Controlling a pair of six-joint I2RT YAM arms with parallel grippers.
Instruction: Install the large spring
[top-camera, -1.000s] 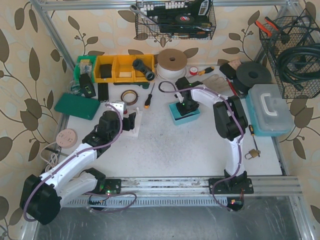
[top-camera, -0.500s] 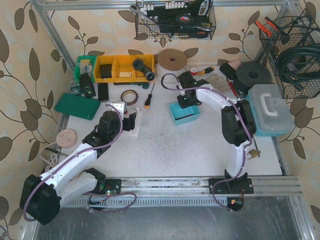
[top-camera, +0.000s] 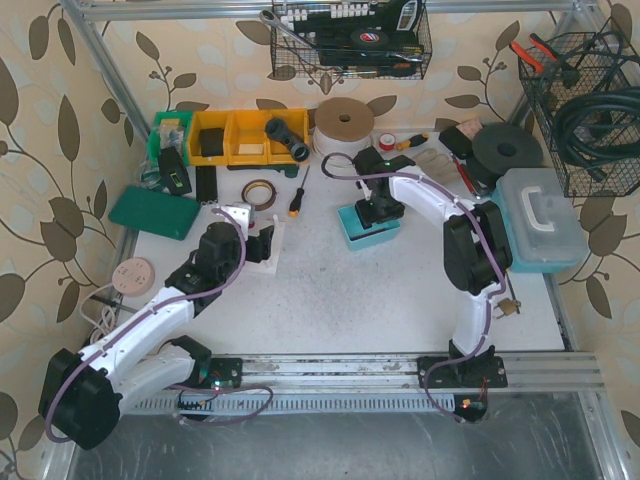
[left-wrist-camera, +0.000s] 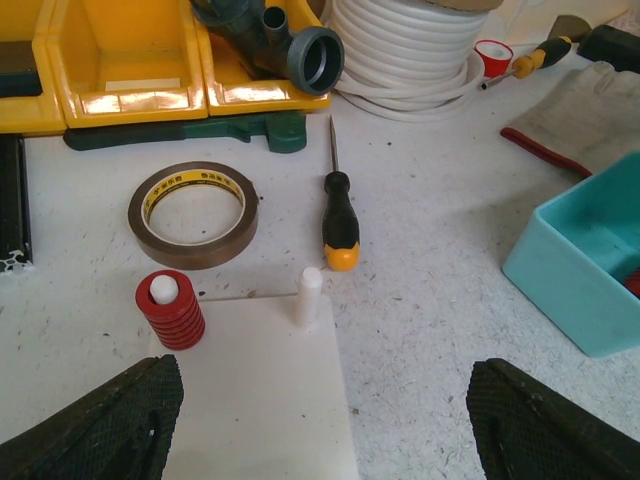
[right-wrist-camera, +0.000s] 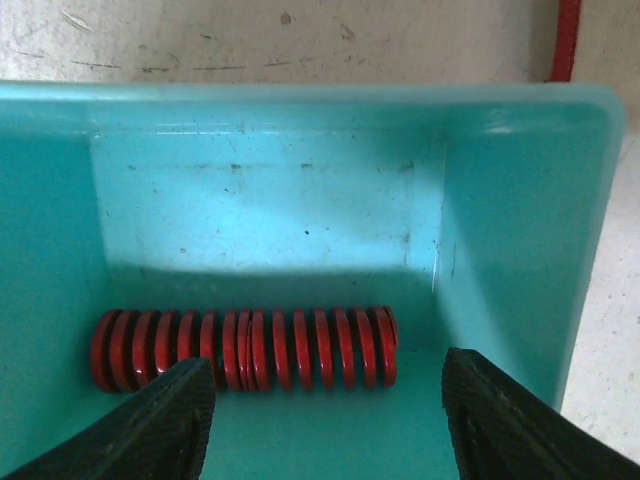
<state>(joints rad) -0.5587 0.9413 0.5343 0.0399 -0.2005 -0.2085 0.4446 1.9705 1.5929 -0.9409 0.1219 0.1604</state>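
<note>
Nearest to the bases, the left arm lies stretched low and forward over the table, in the same place as one second ago. The left gripper (left-wrist-camera: 325, 410) has its jaws wide apart and holds nothing, and it looks onto the white plate (left-wrist-camera: 255, 400) just in front of it. On this plate a short red spring (left-wrist-camera: 170, 310) already sits on one post, and beside it the bare peg (left-wrist-camera: 309, 295) stands free; I judge this one is for the large spring. A little farther, the right arm is what has changed: half a second ago its wrist was drawn back behind the teal bin (right-wrist-camera: 300, 200), and now it is again above the bin, bent at the elbow and pointing down into it. The right gripper (right-wrist-camera: 325, 400) is spread apart and empty, one finger at each side of the bin floor. The large spring (right-wrist-camera: 245, 348) lies flat on that floor, near the bin's wall and just beyond the fingertips, not touched. So the pick seems not yet made, and the arm probably prepares a new try. Behind the plate lie a screwdriver (left-wrist-camera: 338, 215) and a tape roll (left-wrist-camera: 193, 213).
</note>
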